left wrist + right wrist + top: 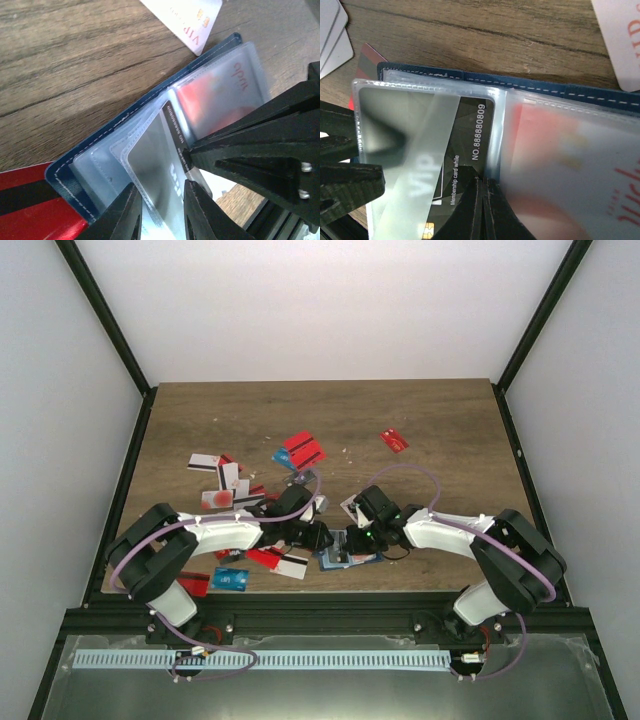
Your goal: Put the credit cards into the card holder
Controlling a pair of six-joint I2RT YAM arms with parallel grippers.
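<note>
Credit cards point(230, 478) in red, white and light blue lie strewn across the wooden table point(430, 410) from 9 o'clock round to 12, while two robot arms meet over the open card holder point(350, 560) at 6 o'clock, near the front edge.

The left gripper point(318, 536) reaches in from the holder's 9 o'clock side. Its jaws stand part open, with the end of a dark grey VIP card point(470, 125) lying in the gap between them. Whether they actually squeeze it cannot be told. The card shows through a clear sleeve point(395, 100) on the holder's left page, its printed number running along the edge nearest the fold. The navy cover, stitched in white, lies flat on the wood with a red card point(30, 205) tucked partly under its corner.

Across the fold, another red card point(555, 150) sits behind a second sleeve. The right gripper point(483, 187) comes in from 3 o'clock with its jaws pressed tight together, tips at the seam between the two sleeves. Whether any film is pinched is unclear.

A white card point(620, 40) lies just beyond the holder. A lone red card point(394, 440) rests well apart at 1 o'clock.
</note>
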